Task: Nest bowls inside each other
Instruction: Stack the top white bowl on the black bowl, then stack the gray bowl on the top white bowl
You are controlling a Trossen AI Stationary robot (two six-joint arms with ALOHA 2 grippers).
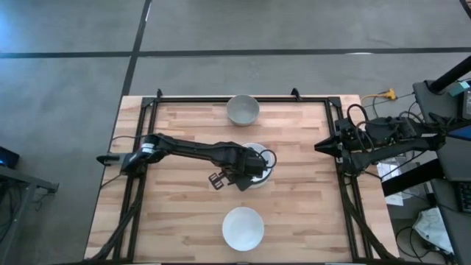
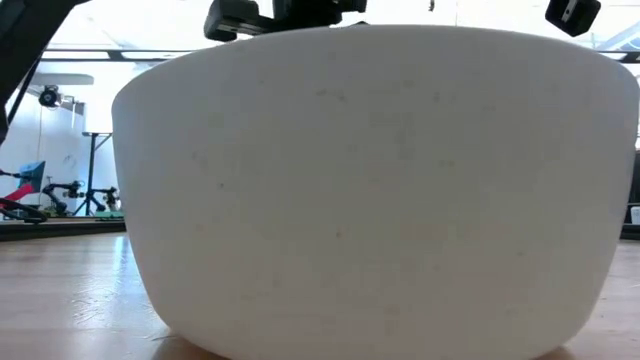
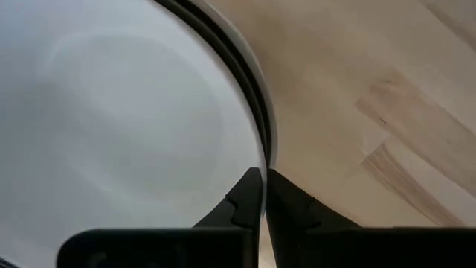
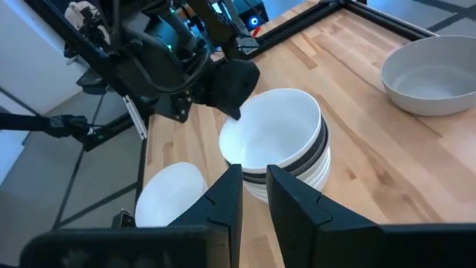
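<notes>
I see the left gripper [image 1: 254, 165] over the middle of the wooden table [image 1: 176, 213], at the stack of bowls [image 4: 286, 160]. In the left wrist view its two fingers [image 3: 242, 197] are pressed nearly together and pinch the rim of the top white bowl [image 3: 111, 126], one finger inside and one outside. This bowl sits in the stack. Under its rim I see the rim of a black bowl [image 4: 318, 147], and under that more white bowls; how many, I cannot tell.

The right gripper [image 4: 254, 170] waits at the right edge of the table, well apart from the stack. Its fingers stand with a narrow gap between them and hold nothing.

Two bowls stand alone. The grey bowl [image 1: 243, 109] is at the far edge of the table, upright and empty. The single white bowl [image 1: 243, 228] is at the near edge, also upright; in the low view it fills almost the whole picture [image 2: 370, 180].
</notes>
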